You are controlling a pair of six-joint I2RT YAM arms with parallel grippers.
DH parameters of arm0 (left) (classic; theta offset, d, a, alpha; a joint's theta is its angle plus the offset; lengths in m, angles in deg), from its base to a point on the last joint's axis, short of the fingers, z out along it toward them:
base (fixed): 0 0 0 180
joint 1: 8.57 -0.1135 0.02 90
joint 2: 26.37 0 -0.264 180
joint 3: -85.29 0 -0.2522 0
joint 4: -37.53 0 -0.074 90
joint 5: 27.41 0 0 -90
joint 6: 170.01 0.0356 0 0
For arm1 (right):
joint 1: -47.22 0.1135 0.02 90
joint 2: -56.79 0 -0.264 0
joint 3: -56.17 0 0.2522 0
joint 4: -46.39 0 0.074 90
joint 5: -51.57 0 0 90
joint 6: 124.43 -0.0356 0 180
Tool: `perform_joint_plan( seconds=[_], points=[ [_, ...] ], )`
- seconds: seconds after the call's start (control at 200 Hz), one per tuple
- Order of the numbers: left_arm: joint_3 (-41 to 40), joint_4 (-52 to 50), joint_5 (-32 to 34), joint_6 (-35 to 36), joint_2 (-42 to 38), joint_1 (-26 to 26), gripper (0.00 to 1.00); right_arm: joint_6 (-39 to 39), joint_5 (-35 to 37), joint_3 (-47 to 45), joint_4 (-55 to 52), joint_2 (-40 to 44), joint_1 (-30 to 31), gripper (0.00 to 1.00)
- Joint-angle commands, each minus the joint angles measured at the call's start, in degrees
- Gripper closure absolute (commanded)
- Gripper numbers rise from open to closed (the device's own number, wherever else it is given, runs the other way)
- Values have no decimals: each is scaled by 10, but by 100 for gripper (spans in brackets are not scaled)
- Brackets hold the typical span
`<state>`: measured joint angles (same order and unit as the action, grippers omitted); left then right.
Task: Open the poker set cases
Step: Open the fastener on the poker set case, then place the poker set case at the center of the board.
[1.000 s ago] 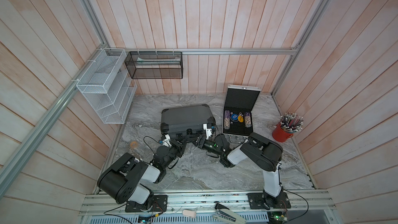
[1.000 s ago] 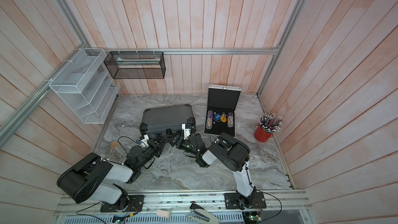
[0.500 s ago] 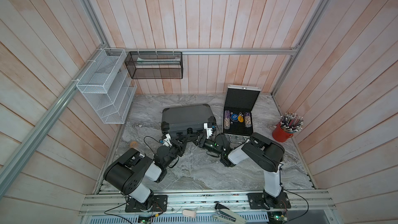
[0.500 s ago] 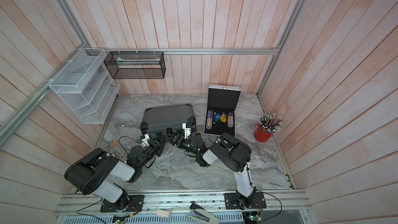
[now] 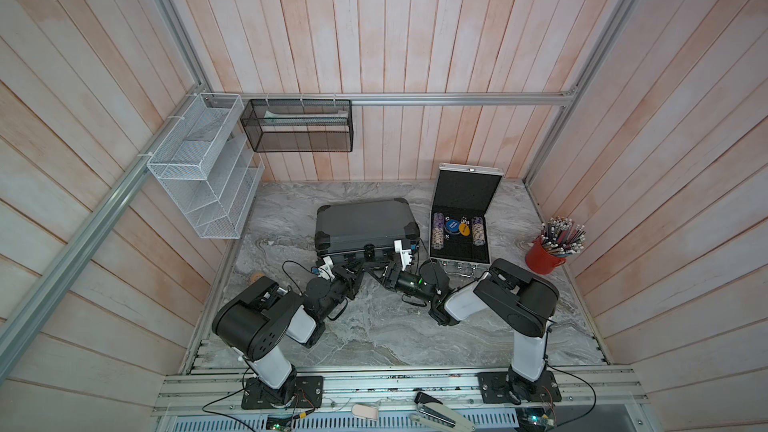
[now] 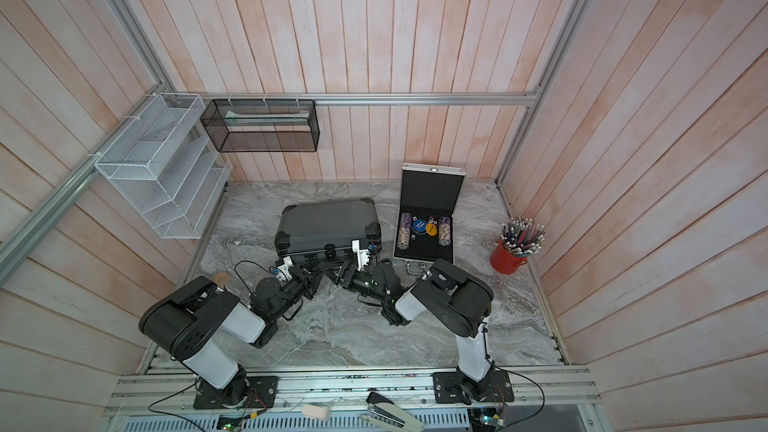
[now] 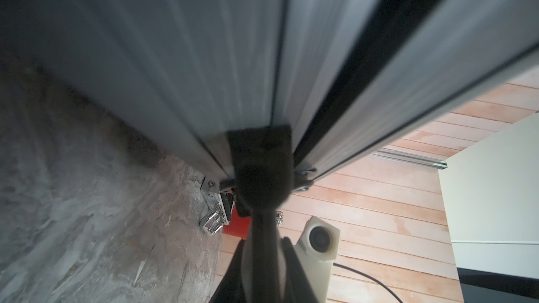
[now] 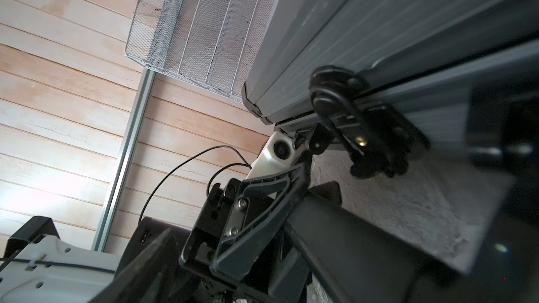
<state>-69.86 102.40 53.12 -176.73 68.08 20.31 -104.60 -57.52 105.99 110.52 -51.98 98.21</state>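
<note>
The larger dark grey poker set case [image 5: 361, 222] [image 6: 328, 222] lies in the middle of the table with its lid down. The smaller silver case [image 5: 467, 189] [image 6: 432, 193] stands open at its right, with chips in the tray. My left gripper [image 5: 356, 266] [image 6: 318, 266] is shut, its tip [image 7: 262, 153] pressed to the seam on the grey case's front [image 7: 175, 53]. My right gripper [image 5: 379, 270] [image 6: 337, 270] faces it from the right, jaws wide beside the black handle [image 8: 364, 141]. One broad finger [image 8: 364, 243] lies low over the table.
A red cup of pencils [image 5: 544, 257] stands at the right wall. A white wire rack [image 5: 203, 168] and a black mesh basket [image 5: 297, 126] hang on the walls at the back left. A small tape roll [image 5: 257, 276] lies near the left edge.
My left arm's elbow has swung a little toward the centre. Both grippers have stayed at the grey case's front, and its lid looks the same.
</note>
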Motion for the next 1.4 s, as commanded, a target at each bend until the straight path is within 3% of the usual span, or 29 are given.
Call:
perform_joint_plan(
  seconds=[0.0, 0.185, 0.575, 1.0, 1.17, 1.395],
  points=[
    [6, 11, -22, 16, -50, -8, 98, 53, 15, 4, 1, 62, 4, 12],
    [5, -56, -23, 42, -98, -21, 97, 91, 40, -18, -97, 109, 4, 5],
    [-27, -32, -31, 48, -77, -16, 97, 198, 125, -45, -305, 229, 1, 1],
    [-62, -104, -11, 87, -118, -3, 96, 247, 138, -49, -337, 238, -3, 2],
    [-67, -155, -1, 104, -149, -4, 82, 251, 126, -47, -329, 228, -3, 1],
    [-75, -236, 13, 119, -198, -1, 46, 254, 130, -45, -334, 225, -3, 1]
  ],
)
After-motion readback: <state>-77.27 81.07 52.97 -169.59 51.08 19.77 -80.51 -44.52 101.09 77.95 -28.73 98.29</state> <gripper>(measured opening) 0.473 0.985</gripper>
